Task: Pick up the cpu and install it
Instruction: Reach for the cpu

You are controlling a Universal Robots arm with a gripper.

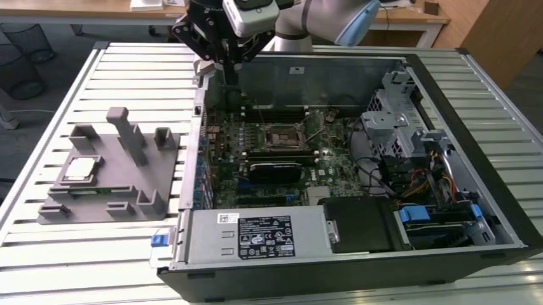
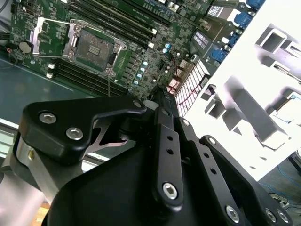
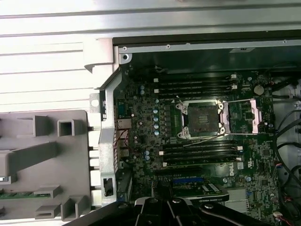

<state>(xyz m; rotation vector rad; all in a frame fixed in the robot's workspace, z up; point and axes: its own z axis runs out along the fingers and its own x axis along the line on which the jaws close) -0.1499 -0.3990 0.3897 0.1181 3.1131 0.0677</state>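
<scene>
The cpu (image 1: 81, 168), a small pale silver square, lies flat in a pocket of the grey holder block (image 1: 110, 190) on the slatted table, at the exterior view's left of the open computer case. The motherboard's black socket (image 1: 280, 135) stands open and bare, its metal frame flipped aside; both wrist views show the socket (image 2: 91, 47) (image 3: 202, 117). My gripper (image 1: 229, 76) hangs above the case's far left corner, well away from the cpu. Its black fingers (image 2: 162, 96) meet at the tips, shut with nothing between them.
The case (image 1: 475, 190) holds a drive cage, cable bundles and a power supply (image 1: 254, 235) around the motherboard. A green memory stick (image 3: 19, 193) sits in the holder block. The block's tall posts (image 1: 127, 130) rise beside the cpu. The slatted table (image 1: 102, 254) extends around the case.
</scene>
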